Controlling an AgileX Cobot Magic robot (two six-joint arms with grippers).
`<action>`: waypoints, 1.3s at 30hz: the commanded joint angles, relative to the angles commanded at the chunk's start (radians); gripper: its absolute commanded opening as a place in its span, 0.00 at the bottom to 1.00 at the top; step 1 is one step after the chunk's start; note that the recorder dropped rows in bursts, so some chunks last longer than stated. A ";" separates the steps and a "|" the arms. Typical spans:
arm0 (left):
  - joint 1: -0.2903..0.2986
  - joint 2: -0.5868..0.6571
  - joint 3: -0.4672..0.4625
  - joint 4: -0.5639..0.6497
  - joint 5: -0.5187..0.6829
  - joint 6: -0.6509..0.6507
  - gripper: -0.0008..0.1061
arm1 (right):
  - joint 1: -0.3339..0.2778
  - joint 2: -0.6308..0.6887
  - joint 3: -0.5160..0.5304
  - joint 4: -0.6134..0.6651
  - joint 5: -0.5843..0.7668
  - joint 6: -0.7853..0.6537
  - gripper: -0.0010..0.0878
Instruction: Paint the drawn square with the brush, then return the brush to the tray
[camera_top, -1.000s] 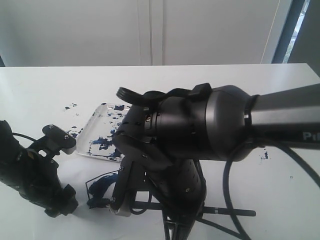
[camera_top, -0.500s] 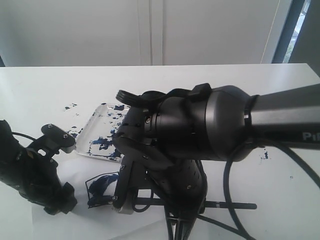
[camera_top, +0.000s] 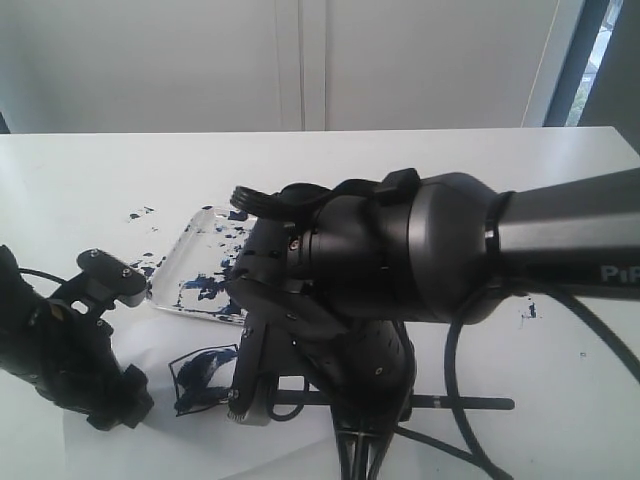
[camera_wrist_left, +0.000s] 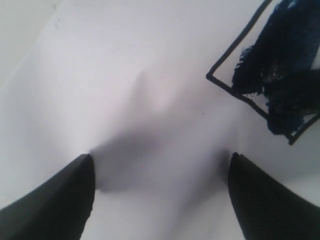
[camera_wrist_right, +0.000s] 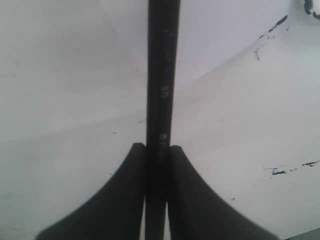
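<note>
Right fingers (camera_wrist_right: 120, 202) clamp brush (camera_wrist_right: 162, 75) | left fingers (camera_wrist_left: 50, 210) spread apart (near drawn square (camera_wrist_left: 272, 80))

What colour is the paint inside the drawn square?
Dark blue, partly filling the drawn square; left wrist view.

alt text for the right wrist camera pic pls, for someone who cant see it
The right gripper is shut on the thin black handle of a brush, which sticks straight out ahead of the two dark fingers. Beyond it is a white table with a sheet of paper and a few dark paint specks.
</note>
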 joint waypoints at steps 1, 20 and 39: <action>0.000 0.000 0.006 0.000 -0.014 -0.023 0.71 | 0.000 0.000 0.000 -0.007 0.000 0.000 0.01; 0.000 0.000 0.014 0.003 -0.049 -0.062 0.71 | -0.082 0.000 0.000 -0.009 0.000 0.017 0.01; 0.000 0.000 0.014 0.003 -0.125 -0.069 0.71 | 0.000 0.000 0.009 0.085 0.000 -0.002 0.01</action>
